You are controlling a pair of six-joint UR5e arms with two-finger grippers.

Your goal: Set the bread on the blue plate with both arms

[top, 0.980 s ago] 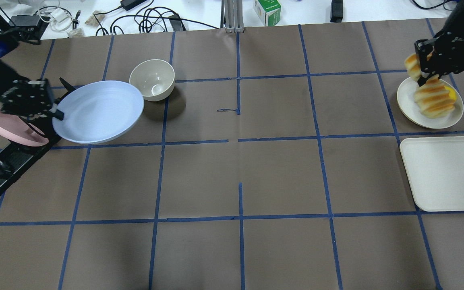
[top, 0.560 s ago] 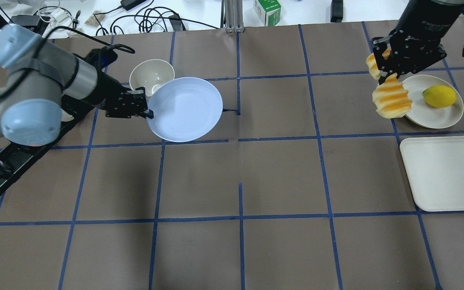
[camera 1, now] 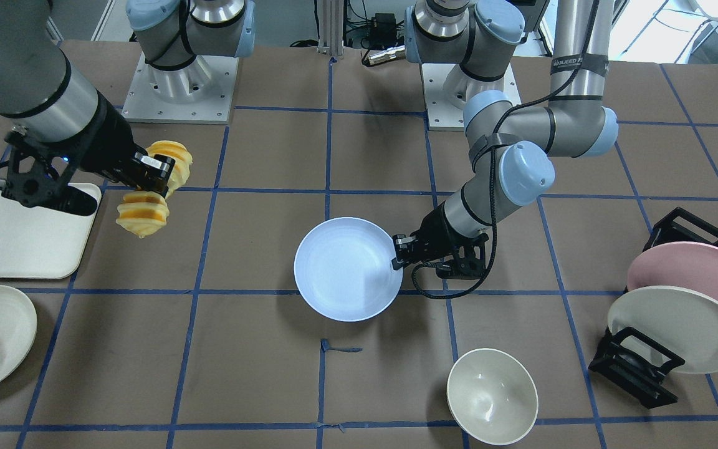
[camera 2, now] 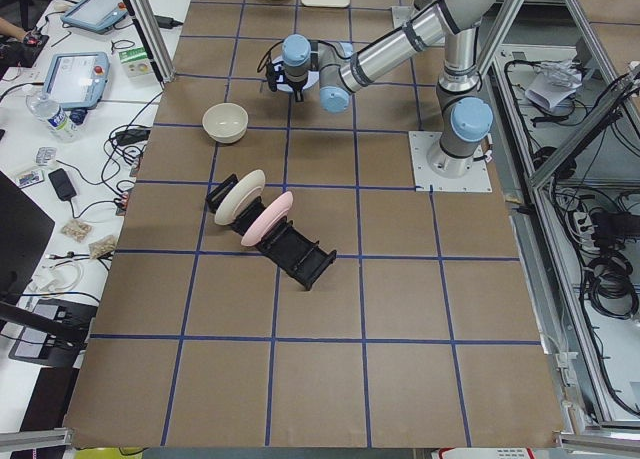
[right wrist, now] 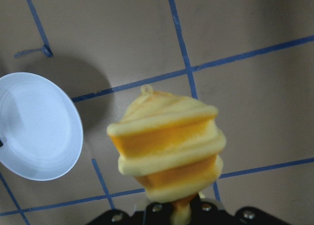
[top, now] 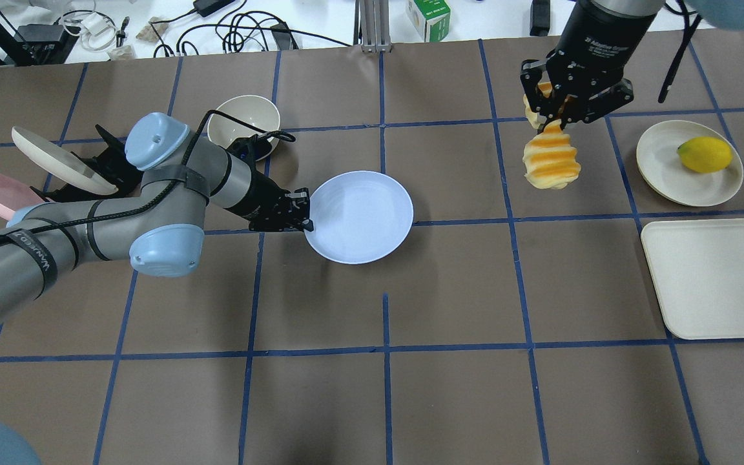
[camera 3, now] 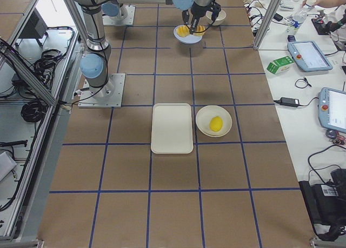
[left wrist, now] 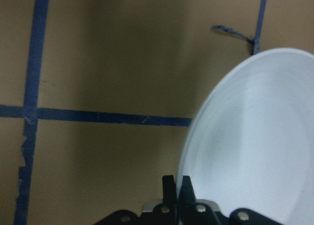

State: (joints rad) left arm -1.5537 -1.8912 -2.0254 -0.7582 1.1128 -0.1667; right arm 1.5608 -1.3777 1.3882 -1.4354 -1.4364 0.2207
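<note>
Left end effector [top: 307, 210] pinches blue plate [top: 365, 216] near bowl [top: 243, 119]; right end effector [top: 554, 118] clamps bread [top: 551, 163].

Taking the round pale-blue plate [top: 372, 213] as the centre of the brown paper-covered worktop [top: 385, 400]: the cream ceramic bowl [top: 243, 126] is beyond-left, the black wire plate rack [top: 115, 169] far left, the ridged golden bread loaf [top: 551, 163] aloft beyond-right, and the cream rectangular tray [top: 714, 278] far right.

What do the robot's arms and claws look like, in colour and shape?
The left arm and right arm are silver-grey tubes with light blue joint caps; a black cable follows the left one. The left claw and right claw are black.
</note>
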